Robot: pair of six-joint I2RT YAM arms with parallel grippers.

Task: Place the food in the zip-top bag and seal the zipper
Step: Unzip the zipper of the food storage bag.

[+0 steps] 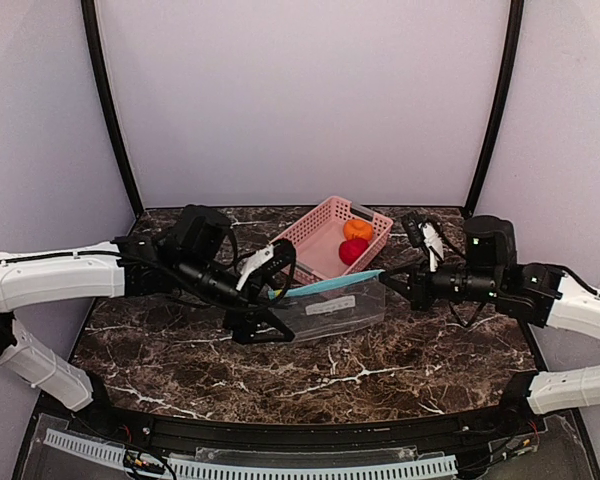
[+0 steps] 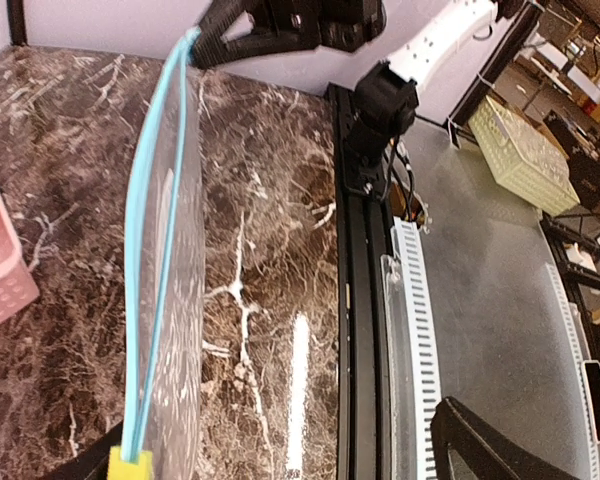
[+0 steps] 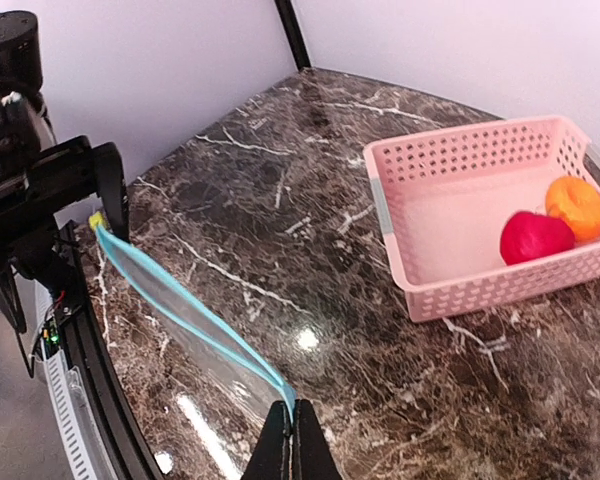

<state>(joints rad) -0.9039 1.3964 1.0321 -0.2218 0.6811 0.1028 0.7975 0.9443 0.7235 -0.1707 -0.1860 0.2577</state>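
The bag (image 1: 332, 310) stands at mid-table with its zipper (image 1: 330, 283) uppermost, strung between my two grippers, and its lower edge is on the table (image 1: 380, 370). In the left wrist view the zipper's two strips (image 2: 150, 250) look slightly parted along the middle. My right gripper (image 3: 292, 432) has its fingers pressed together on the zipper's right end. My left gripper (image 1: 276, 295) sits at the other end with its fingers spread wide, the bag's yellow-tabbed corner (image 2: 130, 465) between them, not pinched. The red food (image 1: 352, 250) and orange food (image 1: 358, 229) lie touching in the pink basket (image 1: 310, 235), just behind the bag.
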